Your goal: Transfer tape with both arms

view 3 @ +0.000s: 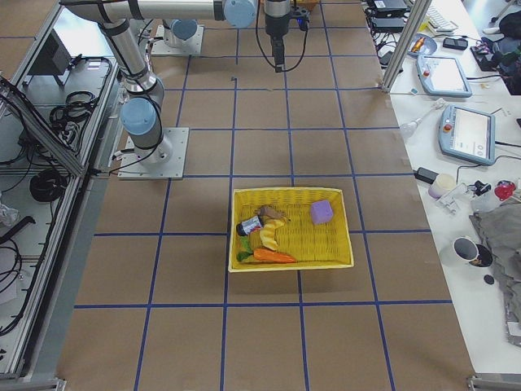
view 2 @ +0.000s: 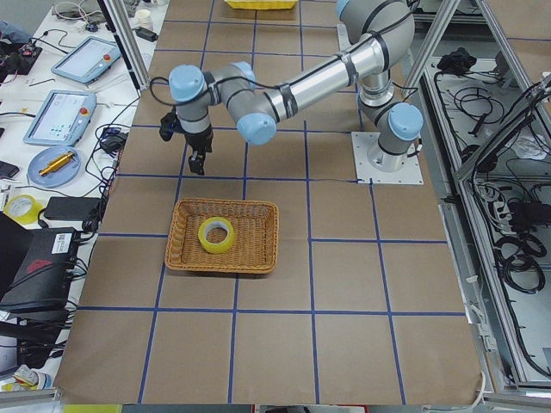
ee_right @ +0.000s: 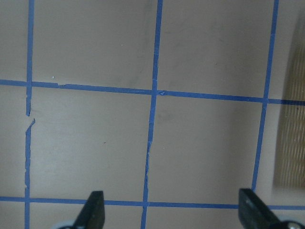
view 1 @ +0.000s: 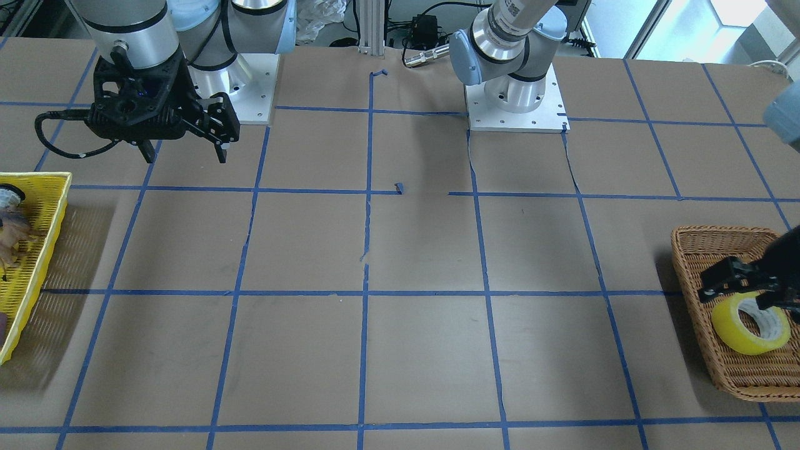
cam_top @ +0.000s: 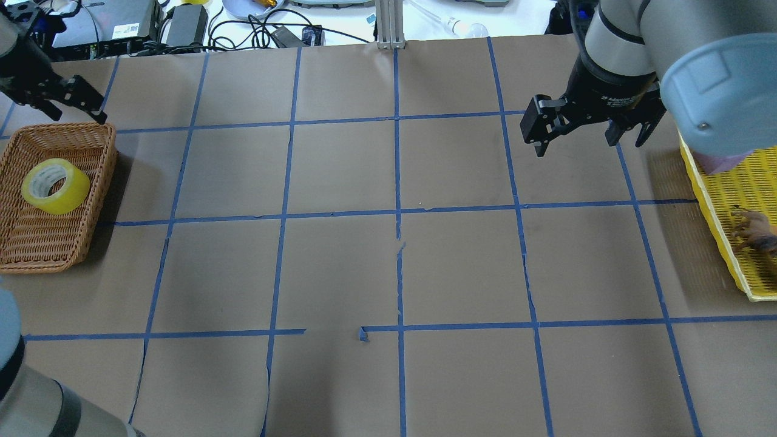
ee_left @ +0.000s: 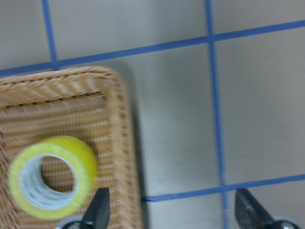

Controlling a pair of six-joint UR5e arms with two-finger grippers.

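Left hand point(cam_top: 76, 114): released, fingers spread wide, nothing held. Raised above the wicker basket point(cam_top: 36, 246) at the left end of the tabletop point(cam_top: 340, 267). In the left wrist view, one fingertip point(ee_left: 99, 210) over the basket wall just beside the tape point(ee_left: 50, 179), the other over bare tabletop outside the basket. Clear of both tape and basket.

Tape location: inside the wicker basket, resting flat on the woven floor, with the white printed core facing up. Yellow outer band fully visible in the overhead view.

Right hand point(cam_top: 587, 145): likewise released, fingers wide apart, empty. Suspended over bare tabletop toward the right end, near the yellow basket point(cam_top: 749, 182) but not above it. In the right wrist view, only brown paper and blue grid lines point(ee_right: 155, 93) below the fingertips.

Yellow basket contents, as seen from the right-side view: purple block point(view 3: 322, 212), carrot point(view 3: 273, 256), plus a toy horse point(cam_top: 753, 233) visible from overhead. Remaining small items: a banana, a small dark bottle and something green.

Spacing: both hands well apart, one toward each end of the tabletop, with open gridded surface between them.
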